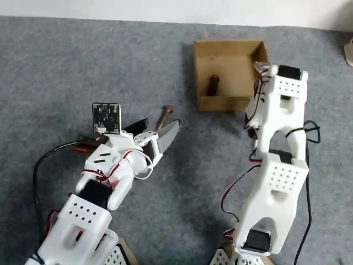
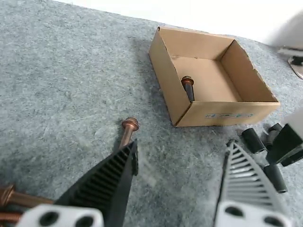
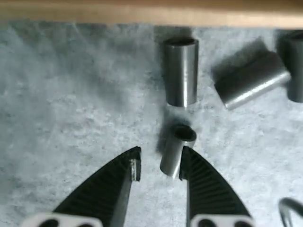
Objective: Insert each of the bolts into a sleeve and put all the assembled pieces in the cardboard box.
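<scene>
An open cardboard box (image 1: 229,102) sits near the tabletop's far edge and holds one sleeved bolt (image 1: 213,85). A bare copper bolt (image 1: 164,117) lies mid-tabletop, with spare bolts (image 2: 14,198) farther left. Dark sleeves (image 3: 181,71) lie on their sides beside the box's near wall.

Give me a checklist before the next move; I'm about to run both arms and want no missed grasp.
1. Left gripper open: ok.
2. Copper-coloured metal bolt centred between its jaws: not ok, it lies by one finger.
3. Right gripper open: ok.
4. Short dark metal sleeve within its gap: ok, close to one finger.
5. Open brown cardboard box has room: ok, one assembled piece lies inside.
</scene>
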